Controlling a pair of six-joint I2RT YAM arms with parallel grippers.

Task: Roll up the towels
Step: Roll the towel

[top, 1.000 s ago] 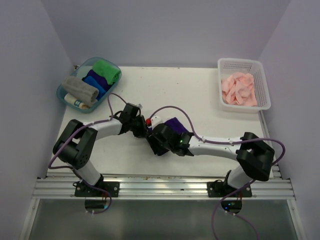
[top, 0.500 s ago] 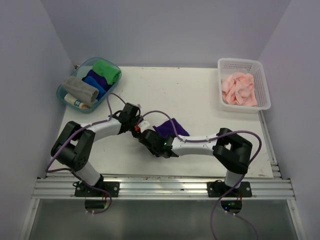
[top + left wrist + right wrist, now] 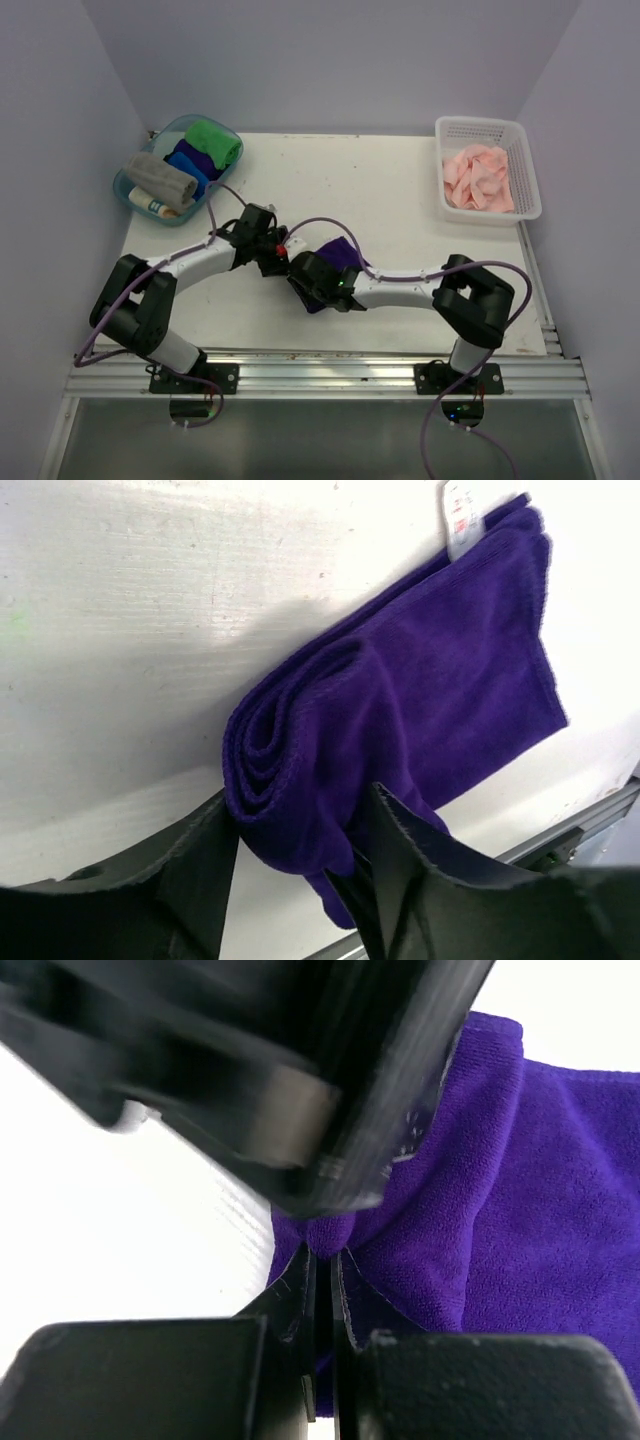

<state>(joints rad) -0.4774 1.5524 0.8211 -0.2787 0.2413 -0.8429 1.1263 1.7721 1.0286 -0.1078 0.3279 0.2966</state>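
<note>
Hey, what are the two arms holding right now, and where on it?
The right gripper has its jaws shut on the purple towel, pinching a fold at its edge. The left gripper straddles the rolled end; whether it grips cannot be told.

My towel (image 3: 430,700): plain dark purple, white tag (image 3: 458,515)
Basket (image 3: 482,215): white mesh; I see pink towels (image 3: 478,178) inside
Surface (image 3: 380,180): white

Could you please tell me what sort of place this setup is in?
Probably a robotics lab test cell: a left arm and right arm bolted to an aluminium rail, plain walls boxing in the white table, and a basket of pink towels.
</note>
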